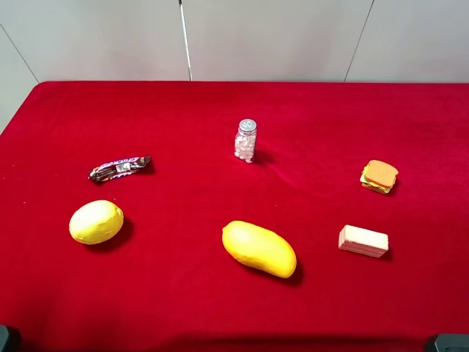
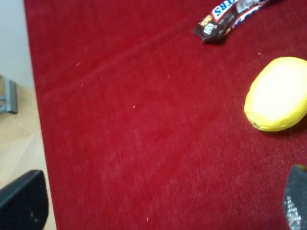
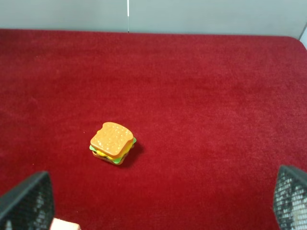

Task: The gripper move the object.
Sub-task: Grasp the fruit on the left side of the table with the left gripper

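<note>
The lemon [image 1: 96,221], small, round and yellow, lies on the red cloth at the left; it also shows in the left wrist view [image 2: 277,94]. My left gripper [image 2: 160,199] is open and empty, with only its dark fingertips [image 2: 24,201] showing, and it hangs apart from the lemon over the table's left front edge. My right gripper [image 3: 158,201] is open and empty, short of the toy sandwich [image 3: 112,142]. In the high view only dark corners of the arms [image 1: 6,339] show at the bottom edge.
A larger orange-yellow mango [image 1: 259,248] lies at the front centre. A candy bar [image 1: 119,168] lies behind the lemon. A small bottle [image 1: 245,141] stands mid-table. The toy sandwich [image 1: 379,177] and a pink wafer block [image 1: 363,240] lie at the right. The table's left edge [image 2: 33,96] is close.
</note>
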{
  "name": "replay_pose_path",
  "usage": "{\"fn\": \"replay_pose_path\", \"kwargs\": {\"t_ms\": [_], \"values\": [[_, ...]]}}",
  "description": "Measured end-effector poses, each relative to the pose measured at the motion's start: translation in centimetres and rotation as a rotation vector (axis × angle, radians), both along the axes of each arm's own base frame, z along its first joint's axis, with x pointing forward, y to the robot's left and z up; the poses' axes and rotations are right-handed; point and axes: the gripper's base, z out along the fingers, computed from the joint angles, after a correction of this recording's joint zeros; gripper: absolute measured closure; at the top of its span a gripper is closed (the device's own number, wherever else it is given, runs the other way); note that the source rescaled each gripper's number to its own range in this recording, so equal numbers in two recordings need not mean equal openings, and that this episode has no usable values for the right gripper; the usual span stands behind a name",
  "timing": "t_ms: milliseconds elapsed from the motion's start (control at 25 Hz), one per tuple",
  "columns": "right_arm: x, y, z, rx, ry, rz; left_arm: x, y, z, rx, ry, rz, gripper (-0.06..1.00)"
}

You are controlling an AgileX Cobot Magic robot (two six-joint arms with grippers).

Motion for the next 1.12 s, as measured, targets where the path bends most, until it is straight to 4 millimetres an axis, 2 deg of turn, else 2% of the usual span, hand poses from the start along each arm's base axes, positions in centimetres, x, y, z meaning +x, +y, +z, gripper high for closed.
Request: {"fn": "replay_pose_path", "kwargs": {"t_ms": [320,640,1120], "values": [[0.0,0.0,0.0,0.0,0.0,0.0,3.7,-0.7,-1.5,0.004,0.147,-0.083,-0.05],[0.0,0.0,0.0,0.0,0.0,0.0,5.7,-1.7,-3.4,0.03,0.302,-0.18,-0.05],[0.0,0.0,0.0,0.0,0.001,0.0,8.4,-3.9,-6.5,0.062,0.441,-0.295,-0.05]]}}
